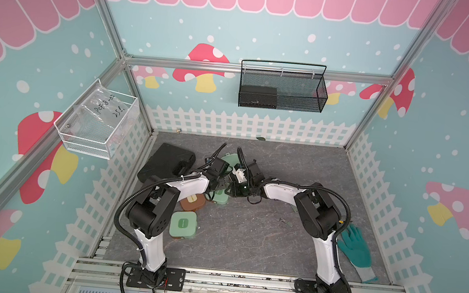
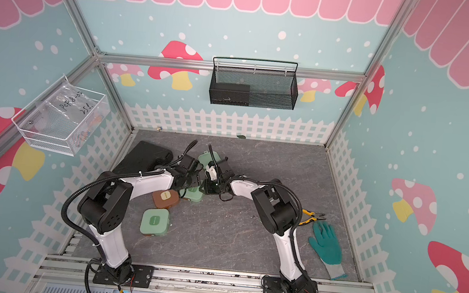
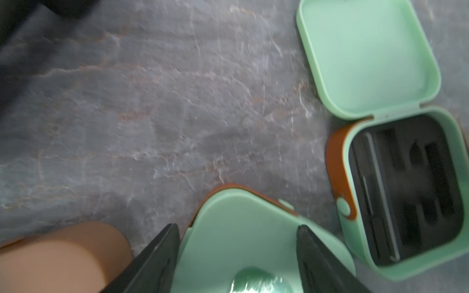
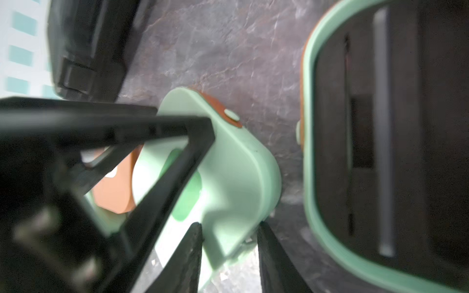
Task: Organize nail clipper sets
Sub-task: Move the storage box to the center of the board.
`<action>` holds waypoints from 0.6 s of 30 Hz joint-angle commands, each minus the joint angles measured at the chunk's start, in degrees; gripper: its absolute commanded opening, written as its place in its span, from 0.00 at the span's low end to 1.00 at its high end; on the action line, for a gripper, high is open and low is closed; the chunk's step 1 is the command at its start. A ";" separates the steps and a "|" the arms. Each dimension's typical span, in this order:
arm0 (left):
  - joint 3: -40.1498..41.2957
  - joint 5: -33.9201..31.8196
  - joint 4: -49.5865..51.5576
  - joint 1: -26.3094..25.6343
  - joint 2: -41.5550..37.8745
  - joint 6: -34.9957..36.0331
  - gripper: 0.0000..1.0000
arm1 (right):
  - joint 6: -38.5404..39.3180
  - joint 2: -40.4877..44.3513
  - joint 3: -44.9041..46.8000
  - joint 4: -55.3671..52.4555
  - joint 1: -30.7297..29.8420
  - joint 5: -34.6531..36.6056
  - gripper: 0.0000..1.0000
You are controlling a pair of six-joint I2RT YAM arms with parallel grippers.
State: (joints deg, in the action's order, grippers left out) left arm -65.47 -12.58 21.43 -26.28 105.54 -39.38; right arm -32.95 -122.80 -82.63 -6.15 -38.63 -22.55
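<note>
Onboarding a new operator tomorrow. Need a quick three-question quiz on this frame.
1. True or false: the brown case has its lid open.
2. How many mint green cases are shut? A) one B) two C) three
3. Fill in: the teal glove lies on the robot's ___ side.
Key: 1 false. 2 B, only the back case is open. 3 right.
</note>
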 commanded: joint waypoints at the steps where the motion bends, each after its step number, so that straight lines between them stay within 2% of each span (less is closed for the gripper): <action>1: -3.49 5.68 4.32 -1.42 -1.42 1.39 0.79 | 8.08 0.52 -5.56 -7.26 -0.80 5.24 0.41; 6: -6.14 1.33 6.32 -1.01 -6.59 2.78 0.83 | 12.84 5.97 -8.31 -13.90 0.45 10.82 0.43; 10: -5.93 0.75 7.28 -0.88 -9.33 2.94 0.84 | 15.17 7.65 -8.44 -17.05 2.91 14.11 0.45; 13: -4.46 2.39 7.58 -0.88 -10.86 2.51 0.84 | 17.58 6.14 -9.69 -18.55 6.19 14.14 0.45; 18: 0.48 4.72 6.12 -0.96 -14.68 1.46 0.83 | 22.44 -0.84 -18.26 -22.76 9.56 15.33 0.38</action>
State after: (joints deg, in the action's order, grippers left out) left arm -67.70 -9.63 26.87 -27.09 92.99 -37.34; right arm -15.44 -119.77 -97.45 -24.45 -29.78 -8.82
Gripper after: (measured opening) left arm 0.827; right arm 0.391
